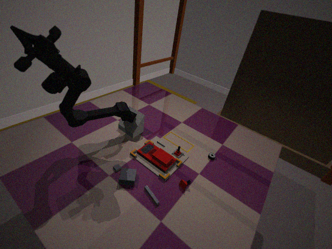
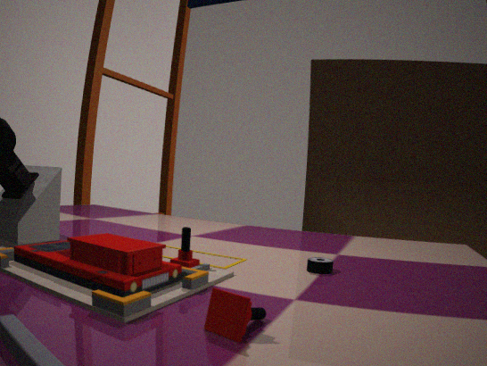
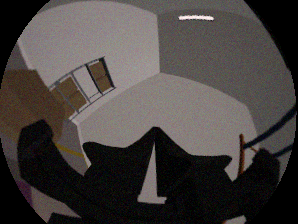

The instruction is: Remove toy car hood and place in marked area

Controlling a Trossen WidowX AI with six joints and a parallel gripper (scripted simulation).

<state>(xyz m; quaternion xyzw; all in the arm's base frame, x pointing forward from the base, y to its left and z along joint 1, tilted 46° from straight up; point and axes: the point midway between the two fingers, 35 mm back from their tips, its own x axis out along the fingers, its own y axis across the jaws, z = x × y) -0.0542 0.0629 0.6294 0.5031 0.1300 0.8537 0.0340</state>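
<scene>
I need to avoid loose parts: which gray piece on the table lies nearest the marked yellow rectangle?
The thin dark gray strip, lying between the yellow rectangle and the car's tray; the other gray pieces lie beyond the car.

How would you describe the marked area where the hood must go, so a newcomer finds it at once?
Start at the red toy car on its flat base plate in the middle of the checkered table. Just beyond it, on the side towards the brown panel, lies the marked area. It is only a thin yellow rectangular outline, flat on a pale square.
</scene>
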